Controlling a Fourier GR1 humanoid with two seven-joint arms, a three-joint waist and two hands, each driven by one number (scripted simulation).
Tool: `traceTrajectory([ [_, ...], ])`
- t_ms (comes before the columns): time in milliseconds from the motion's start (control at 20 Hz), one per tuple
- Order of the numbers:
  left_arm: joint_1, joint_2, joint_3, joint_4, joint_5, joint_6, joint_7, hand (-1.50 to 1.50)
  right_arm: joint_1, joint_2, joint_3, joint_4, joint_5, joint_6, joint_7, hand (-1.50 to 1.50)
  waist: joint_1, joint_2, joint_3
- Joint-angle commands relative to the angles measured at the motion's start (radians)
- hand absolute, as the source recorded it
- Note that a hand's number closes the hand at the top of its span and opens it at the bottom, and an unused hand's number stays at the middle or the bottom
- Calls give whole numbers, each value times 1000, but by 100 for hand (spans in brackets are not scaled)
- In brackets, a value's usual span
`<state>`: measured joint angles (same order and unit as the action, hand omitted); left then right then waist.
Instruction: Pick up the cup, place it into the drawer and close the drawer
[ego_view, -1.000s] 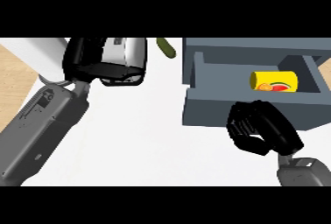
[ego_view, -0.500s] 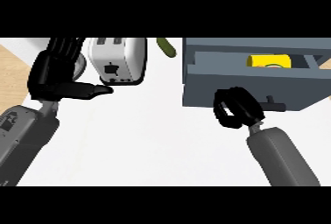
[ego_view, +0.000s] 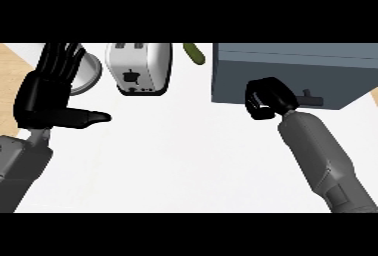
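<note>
We cannot see the cup anywhere; we judge it sits inside the drawer (ego_view: 295, 75), the grey box at the upper right of the frame, whose front now looks flush with its body. If it is the light, stiff, smooth-sided sort of cup, it would handle easily, taken round its wall rather than by the rim, though we cannot check that here.

Our right hand (ego_view: 267, 97) lies against the drawer's front face, just left of the small dark handle (ego_view: 310, 97). Its fingers are curled in on themselves and hold nothing; the knuckles appear to press the panel. The drawer itself will be stiff and should slide straight, so a push on the flat front beside the handle suits it. We reckon the closing step is at or near its end.

Our left hand (ego_view: 52, 95) rests at the upper left of the frame, fingers straight and pointing up, thumb out to the side, holding nothing.

Between the 2 hands, along the top, stand a white toaster (ego_view: 138, 67), a pale round plate (ego_view: 87, 72) partly behind the left hand, and a small green thing (ego_view: 193, 52) we cannot identify.
</note>
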<state>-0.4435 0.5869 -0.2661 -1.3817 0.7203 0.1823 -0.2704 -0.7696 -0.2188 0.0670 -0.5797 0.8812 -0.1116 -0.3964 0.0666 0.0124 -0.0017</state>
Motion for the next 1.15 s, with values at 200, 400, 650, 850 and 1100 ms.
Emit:
traceTrajectory([
  [200,74,2,17,1,5,-85,-47,-150,-137,-64,-94,250,-29,-1,-47,150,29,26,4],
  [400,32,-27,3,-4,-3,-53,-18,-150,-194,-72,-119,285,-52,56,-38,150,29,28,5],
  [650,23,-20,10,2,5,-92,-21,-150,-202,-124,-146,288,-75,78,-84,150,45,38,6],
  [850,37,-38,-11,-3,-8,-86,-22,-150,-193,-145,-188,273,-116,74,-128,150,50,39,7],
  [1100,26,-56,-15,22,-11,-101,-31,-150,-201,-121,-177,283,-103,70,-119,150,49,42,5],
])
